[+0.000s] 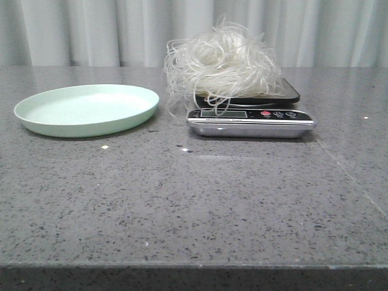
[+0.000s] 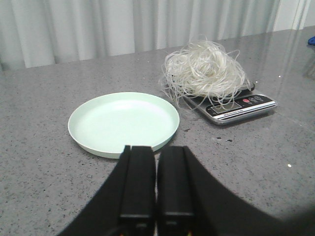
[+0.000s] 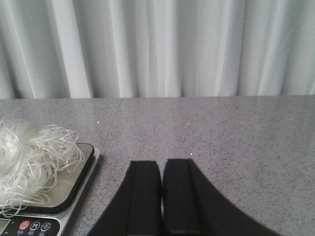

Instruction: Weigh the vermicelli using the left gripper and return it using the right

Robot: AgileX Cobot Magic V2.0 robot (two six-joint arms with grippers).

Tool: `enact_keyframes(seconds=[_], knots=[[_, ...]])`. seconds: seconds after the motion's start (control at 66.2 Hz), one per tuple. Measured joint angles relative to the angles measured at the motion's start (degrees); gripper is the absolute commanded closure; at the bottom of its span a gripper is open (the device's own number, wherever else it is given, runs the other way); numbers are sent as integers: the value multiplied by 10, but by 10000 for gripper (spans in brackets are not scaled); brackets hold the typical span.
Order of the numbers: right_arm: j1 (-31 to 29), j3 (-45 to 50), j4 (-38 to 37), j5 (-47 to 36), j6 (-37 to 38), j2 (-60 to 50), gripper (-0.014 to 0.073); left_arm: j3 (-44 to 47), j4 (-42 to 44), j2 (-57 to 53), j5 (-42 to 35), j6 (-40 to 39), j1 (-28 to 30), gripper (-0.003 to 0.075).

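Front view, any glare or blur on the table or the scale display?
Front view: small bright glints on the table, soft shadow under the plate; the scale display is too small to read. Left wrist view: the left gripper is dark and soft-edged, the vermicelli sharp.

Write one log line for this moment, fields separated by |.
vermicelli on scale | plate empty | left gripper shut, empty | right gripper shut, empty

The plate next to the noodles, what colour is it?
The plate is pale mint green, plain with no pattern. The left wrist view shows it best.
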Motion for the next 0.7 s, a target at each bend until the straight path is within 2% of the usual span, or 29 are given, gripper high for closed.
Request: enact_keyframes(seconds=[0.166,0.227,0.408,0.453,0.695], knots=[[0,-4,12,17,0,32,410,4,0,0,-14,0,0,593],[0,-4,15,27,0,35,377,5,0,0,-15,0,0,593],[16,-5,17,54,0,38,76,6,0,0,-18,0,0,593],[28,-6,17,63,0,39,32,6,0,0,-18,0,0,593],[97,-47,17,109,0,98,15,6,0,0,-18,0,0,593]])
